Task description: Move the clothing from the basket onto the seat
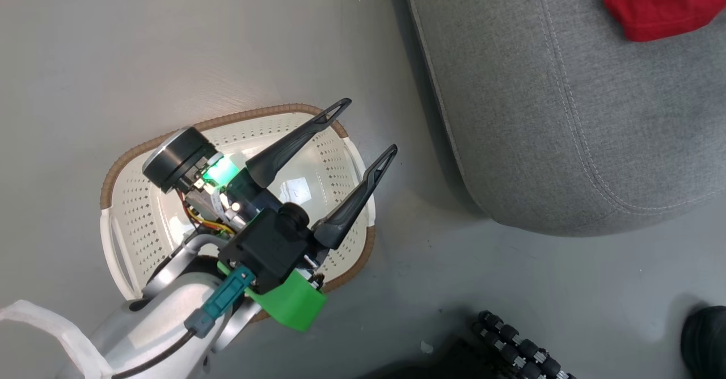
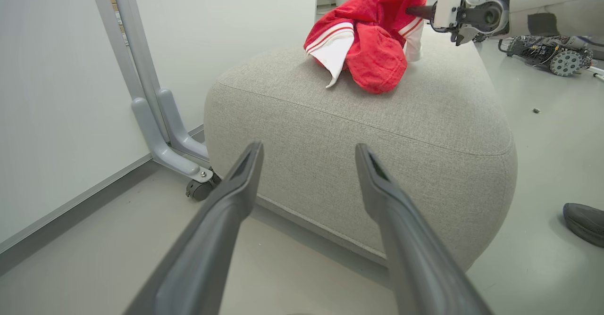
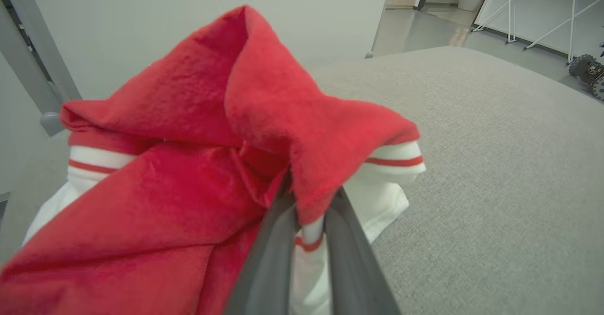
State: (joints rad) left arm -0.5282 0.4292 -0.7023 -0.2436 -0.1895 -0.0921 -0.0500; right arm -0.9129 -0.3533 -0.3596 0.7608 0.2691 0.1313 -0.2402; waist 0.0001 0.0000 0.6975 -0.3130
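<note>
Right wrist view: my right fingers are closed on the clothing, on the seat. Soft, limp cloth; I judge a bunched fold holds best. Left fingers spread wide, empty.

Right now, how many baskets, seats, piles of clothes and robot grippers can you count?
basket: 1
seat: 1
pile of red clothes: 1 (how many garments are in it, I cannot tell)
grippers: 2, the left gripper and the right gripper
Total: 5
</note>
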